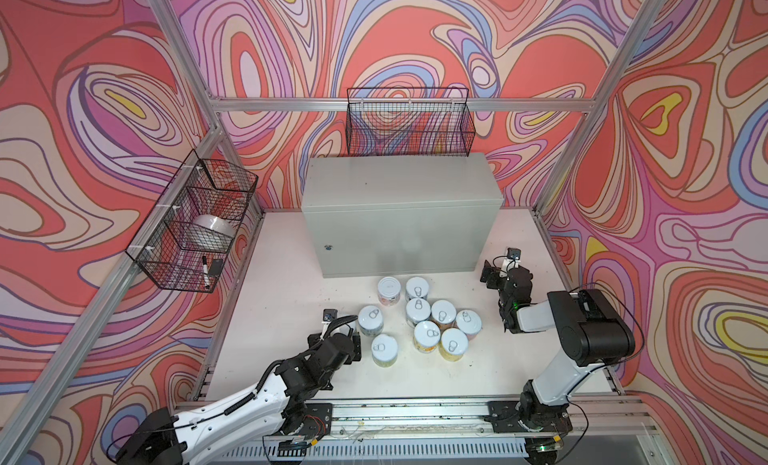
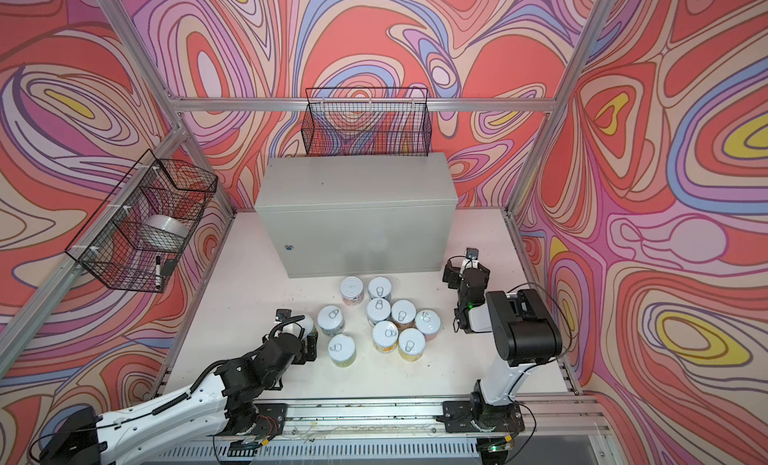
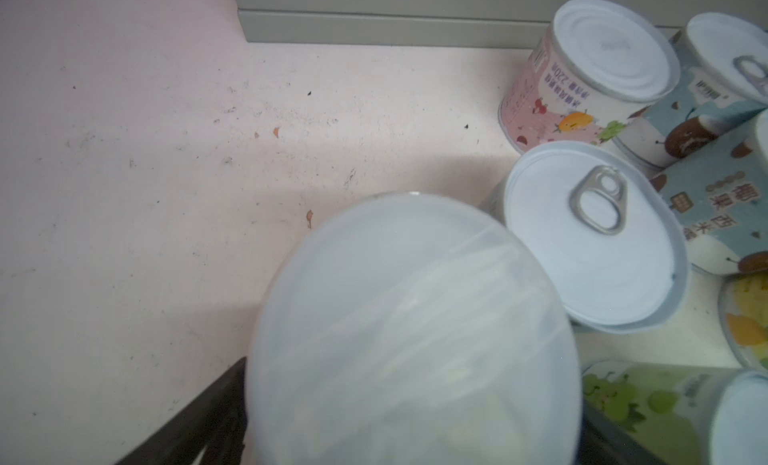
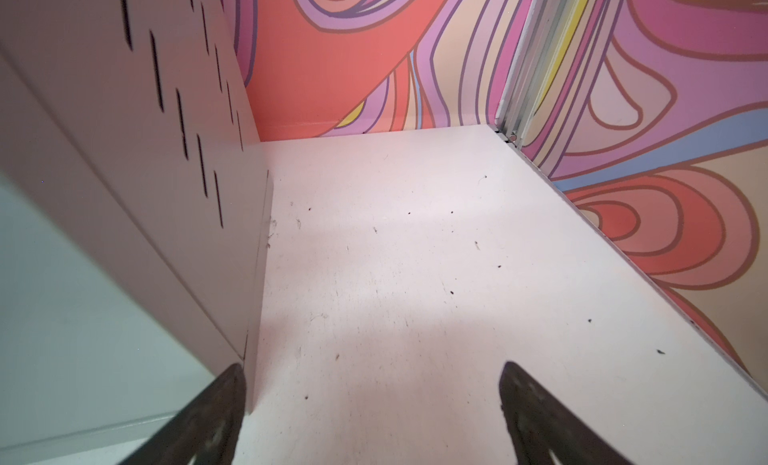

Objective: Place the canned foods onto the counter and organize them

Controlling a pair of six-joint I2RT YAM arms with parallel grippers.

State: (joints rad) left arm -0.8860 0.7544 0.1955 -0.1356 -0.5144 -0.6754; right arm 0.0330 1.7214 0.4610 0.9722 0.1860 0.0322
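The walls (image 1: 83, 110) have swirls of coral, lilac, pink, beige, blue and yellow. The cabinet (image 1: 399, 201) is plain light grey, the worktop (image 1: 282, 301) pale pink with dark specks. The cans (image 1: 417, 307) have whitish lids; labels are pink, teal, yellow and green. The baskets (image 1: 407, 126) are black wire.

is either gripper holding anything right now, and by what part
The right gripper holds nothing; its jaws are open. The left gripper has its jaws on either side of a can, at its side wall; whether they grip it cannot be told.
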